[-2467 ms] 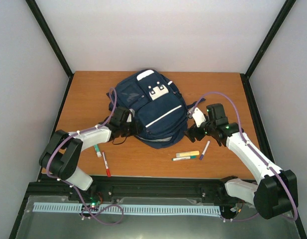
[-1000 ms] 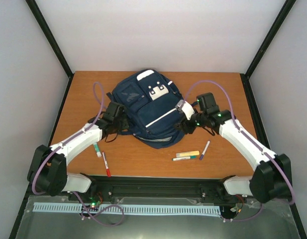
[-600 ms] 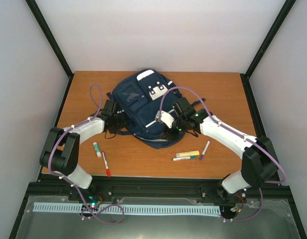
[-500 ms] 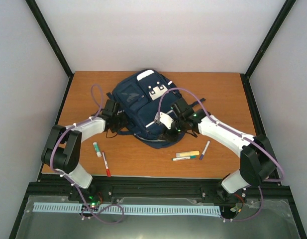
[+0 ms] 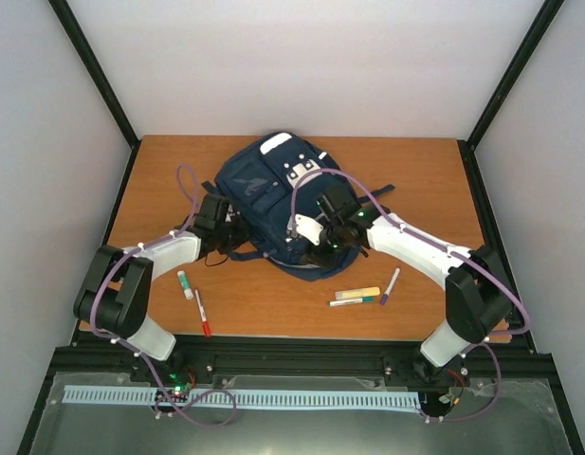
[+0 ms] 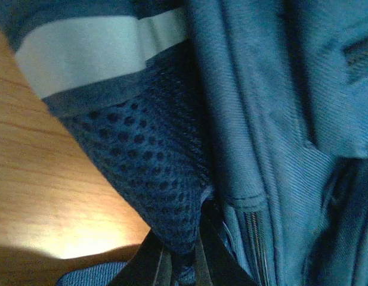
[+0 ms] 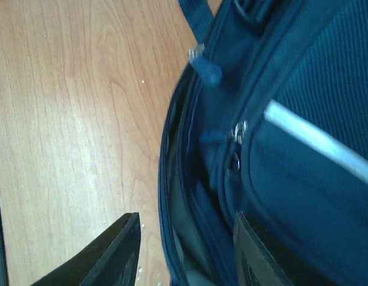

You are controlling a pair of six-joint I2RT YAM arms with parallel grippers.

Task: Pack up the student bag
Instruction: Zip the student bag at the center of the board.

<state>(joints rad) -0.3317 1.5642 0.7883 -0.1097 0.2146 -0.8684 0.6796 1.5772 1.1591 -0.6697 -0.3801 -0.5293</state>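
The navy student bag lies on the wooden table, its front with white stripes facing up. At its left side, my left gripper is shut on the bag's mesh side pocket; in the left wrist view the mesh is pinched between the dark fingers of that gripper. My right gripper hangs over the bag's near edge. In the right wrist view it stands open astride the bag's zippered rim, one finger over the table, the other over the fabric. A zipper pull shows just ahead.
Loose pens lie near the front edge: a red marker, a green-capped white marker, a yellow highlighter, a green pen and a purple pen. A dark strap trails right of the bag.
My left gripper has closed on the bag's mesh side. The right arm swung left from the bag's right side to its near edge, jaws narrowing. The bag bunched up slightly.
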